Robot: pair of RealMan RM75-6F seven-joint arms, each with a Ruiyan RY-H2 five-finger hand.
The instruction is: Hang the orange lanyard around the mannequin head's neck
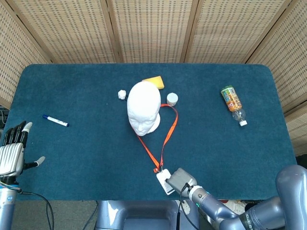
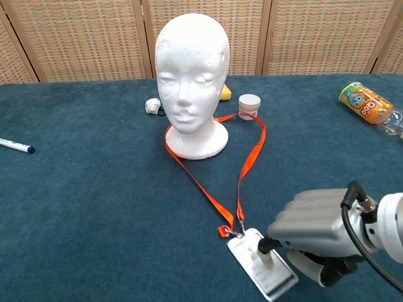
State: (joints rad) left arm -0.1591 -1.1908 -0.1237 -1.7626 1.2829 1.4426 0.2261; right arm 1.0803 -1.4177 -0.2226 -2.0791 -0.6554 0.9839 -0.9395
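Observation:
The white mannequin head (image 1: 144, 103) (image 2: 192, 69) stands upright mid-table. The orange lanyard (image 1: 169, 129) (image 2: 249, 160) loops round the back of its base and runs in a narrow V toward the front edge. It ends in a white badge card (image 1: 164, 176) (image 2: 261, 270) lying flat on the cloth. My right hand (image 1: 180, 179) (image 2: 318, 226) sits just right of the card with fingers curled, one dark fingertip (image 2: 264, 246) pressing on the card. My left hand (image 1: 12, 153) is at the table's left front corner, fingers apart and holding nothing.
A blue-capped marker (image 1: 55, 120) (image 2: 16, 146) lies at the left. An orange drink bottle (image 1: 232, 103) (image 2: 368, 104) lies at the right. A small white jar (image 1: 172, 99) (image 2: 249, 106), a yellow sponge (image 1: 153, 82) and a white lump (image 1: 122, 94) sit behind the head.

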